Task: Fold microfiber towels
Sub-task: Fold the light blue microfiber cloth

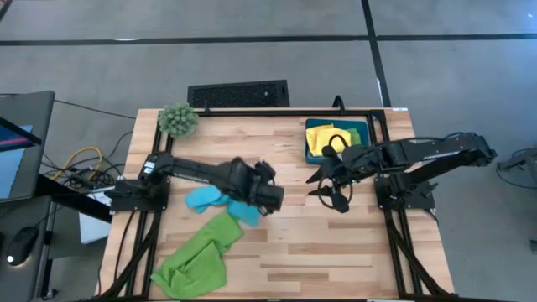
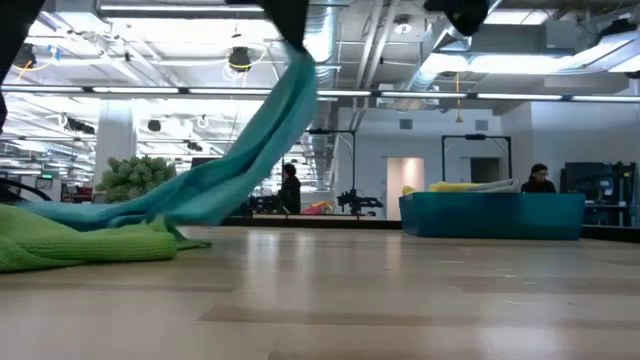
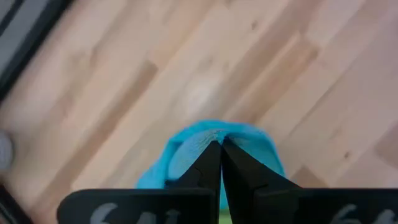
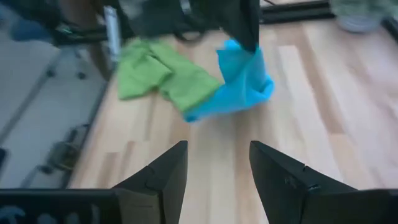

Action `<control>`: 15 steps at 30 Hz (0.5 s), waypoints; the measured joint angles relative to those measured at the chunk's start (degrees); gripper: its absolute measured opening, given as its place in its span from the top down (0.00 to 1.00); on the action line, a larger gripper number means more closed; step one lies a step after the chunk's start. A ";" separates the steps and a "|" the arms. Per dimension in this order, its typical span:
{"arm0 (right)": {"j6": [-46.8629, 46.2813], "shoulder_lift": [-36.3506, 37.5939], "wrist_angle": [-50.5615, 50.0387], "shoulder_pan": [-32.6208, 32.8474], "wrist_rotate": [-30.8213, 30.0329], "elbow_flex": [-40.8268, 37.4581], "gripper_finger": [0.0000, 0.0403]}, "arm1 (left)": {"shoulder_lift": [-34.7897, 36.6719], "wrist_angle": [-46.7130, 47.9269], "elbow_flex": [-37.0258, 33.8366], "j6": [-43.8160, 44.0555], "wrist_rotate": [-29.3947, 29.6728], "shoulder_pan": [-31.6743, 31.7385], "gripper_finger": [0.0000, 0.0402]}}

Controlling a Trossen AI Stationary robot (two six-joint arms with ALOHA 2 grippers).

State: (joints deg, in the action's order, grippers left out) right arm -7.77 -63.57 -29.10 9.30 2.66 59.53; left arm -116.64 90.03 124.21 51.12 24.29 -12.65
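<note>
Left pincer (image 1: 273,198) clenched on edge of soft light blue microfiber towel (image 1: 220,201), near table centre, lifting one end; rest of cloth trailing down to 8 o'clock, onto crumpled lime green microfiber towel (image 1: 197,260) near 7 o'clock table edge. Right pincer (image 1: 329,186) released, empty, hovering just right of centre, pointed at blue cloth. Folded yellow microfiber towel (image 1: 330,139) in teal rectangular bin (image 1: 310,126) at 1 o'clock. Fuzzy round green plant ball (image 1: 178,120) at 11 o'clock. Light wooden plank table (image 1: 319,252) otherwise bare toward 5 o'clock.

Risks, as judgement: thin pinch at cloth edge, could slip out on further lift. Trailing end overlapping green towel, may drag it along. Right pincer closing in, possible collision with left, or grabbing bunched layers instead of single corner, giving crooked fold.
</note>
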 joint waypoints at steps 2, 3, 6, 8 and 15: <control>0.25 -0.50 -0.42 0.09 -2.54 -0.04 0.51 | -0.02 -0.07 2.80 -2.63 0.65 1.41 1.00; 0.53 -0.50 -0.76 0.07 -3.20 -0.06 0.51 | -0.02 -0.05 4.34 -3.96 0.96 2.12 1.00; 0.24 -0.50 0.03 0.02 -3.85 0.02 0.51 | -0.02 -0.04 9.25 -7.98 1.60 4.11 1.00; -0.95 -0.57 0.19 0.05 -4.50 -0.02 0.51 | 0.55 -0.93 10.90 -10.48 1.88 5.33 1.00; -4.44 -0.55 1.29 -0.06 -10.48 -0.02 0.51 | 5.43 -1.77 10.42 -13.76 2.58 9.61 1.00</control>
State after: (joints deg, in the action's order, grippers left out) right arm -12.21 -64.12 -27.81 9.23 -7.82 59.51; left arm -111.21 88.26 134.64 37.36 26.87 -3.04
